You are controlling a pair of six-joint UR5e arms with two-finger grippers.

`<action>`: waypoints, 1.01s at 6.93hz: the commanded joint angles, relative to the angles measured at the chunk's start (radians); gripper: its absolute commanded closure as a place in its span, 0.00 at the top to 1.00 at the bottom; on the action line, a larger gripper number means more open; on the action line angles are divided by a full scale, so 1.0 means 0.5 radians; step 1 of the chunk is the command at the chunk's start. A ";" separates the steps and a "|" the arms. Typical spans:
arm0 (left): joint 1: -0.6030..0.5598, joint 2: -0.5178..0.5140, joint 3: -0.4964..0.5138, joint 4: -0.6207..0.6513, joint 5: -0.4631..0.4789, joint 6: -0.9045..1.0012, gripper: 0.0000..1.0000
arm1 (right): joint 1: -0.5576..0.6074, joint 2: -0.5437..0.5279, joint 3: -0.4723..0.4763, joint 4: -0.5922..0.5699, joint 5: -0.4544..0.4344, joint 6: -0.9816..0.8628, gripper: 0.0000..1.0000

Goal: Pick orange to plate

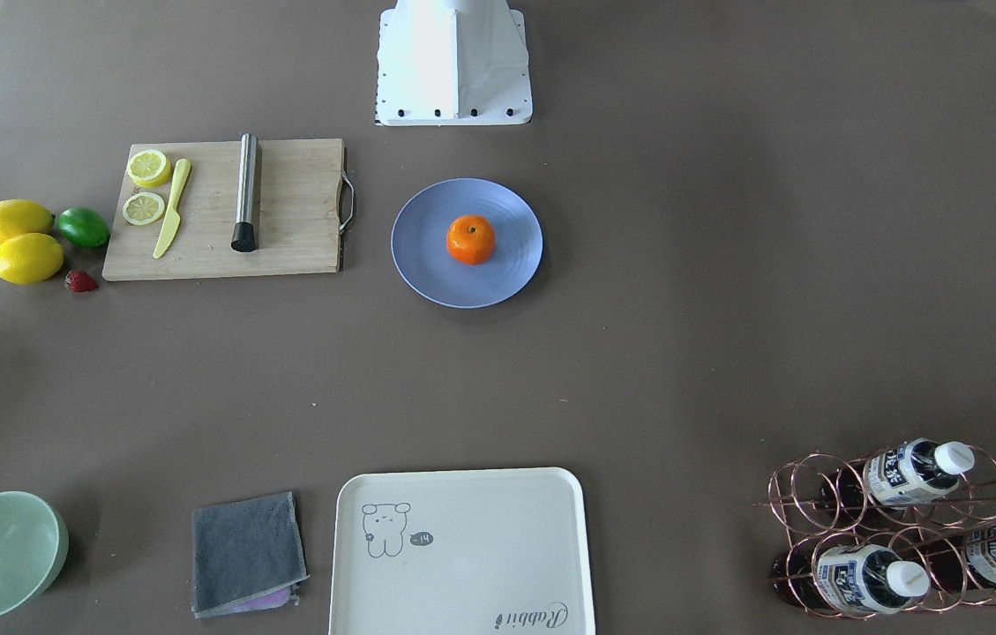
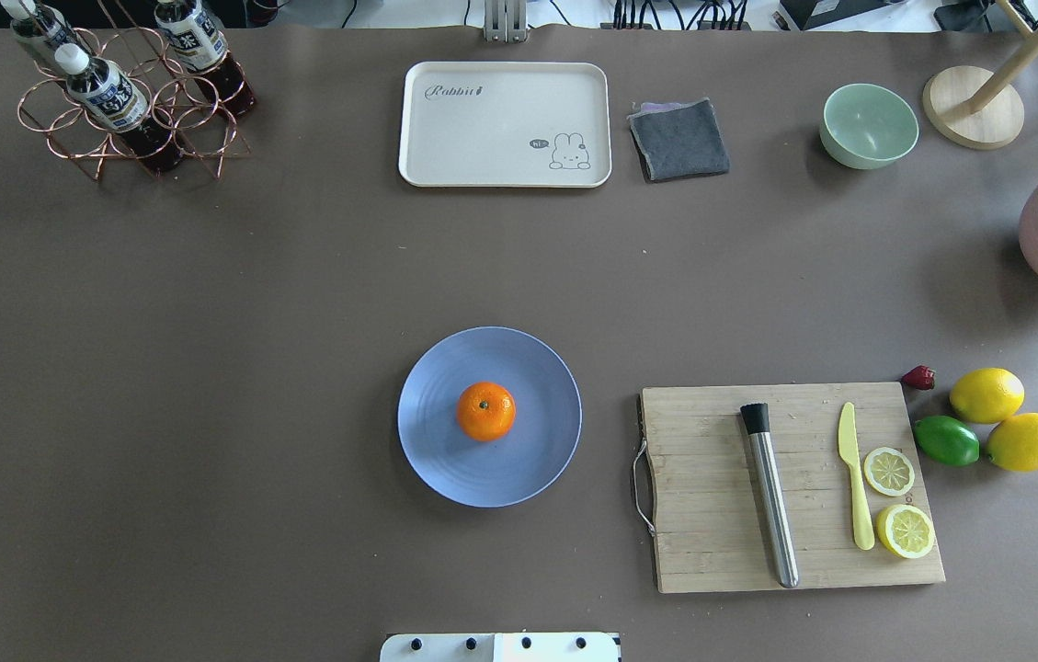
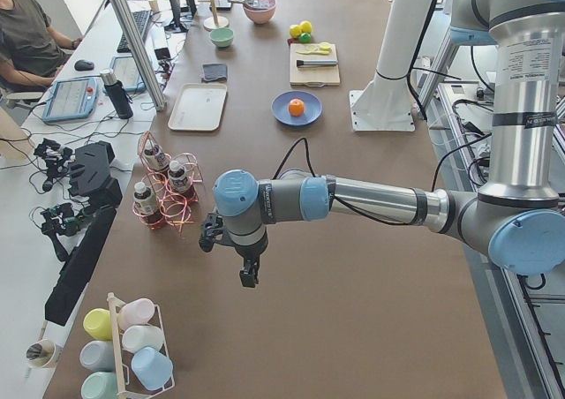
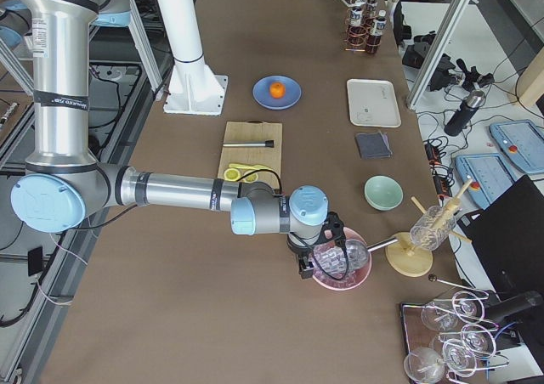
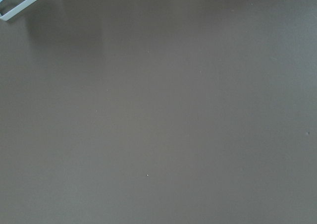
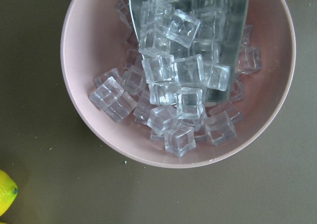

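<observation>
The orange (image 1: 471, 240) (image 2: 485, 410) sits stem-up at the middle of the periwinkle plate (image 1: 423, 265) (image 2: 445, 464), in the centre of the table in front of the robot's base. No gripper is near it. My left gripper (image 3: 250, 277) hangs over bare table far out at the left end, shown only in the exterior left view; I cannot tell whether it is open or shut. My right gripper (image 4: 305, 270) hovers beside a pink bowl of ice at the right end, shown only in the exterior right view; its state I cannot tell either.
A cutting board (image 2: 794, 487) with a steel muddler, a yellow knife and lemon slices lies right of the plate; lemons (image 2: 987, 394), a lime and a strawberry lie beyond it. A cream tray (image 2: 505, 124), grey cloth, green bowl (image 2: 868, 124) and bottle rack (image 2: 128, 101) line the far edge. The pink ice bowl (image 6: 178, 75) fills the right wrist view.
</observation>
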 commanded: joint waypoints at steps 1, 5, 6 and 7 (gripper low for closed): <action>0.000 0.016 0.169 -0.269 -0.009 -0.007 0.97 | -0.002 0.001 0.002 0.000 0.021 0.003 1.00; -0.015 0.059 0.106 -0.251 -0.092 -0.019 0.97 | -0.002 0.004 0.002 0.000 0.018 0.012 1.00; -0.012 0.056 0.099 -0.269 -0.095 -0.125 0.97 | -0.002 0.001 0.002 0.000 0.018 0.018 1.00; -0.015 0.059 0.075 -0.276 -0.095 -0.223 0.97 | -0.002 0.001 -0.001 0.000 0.018 0.027 1.00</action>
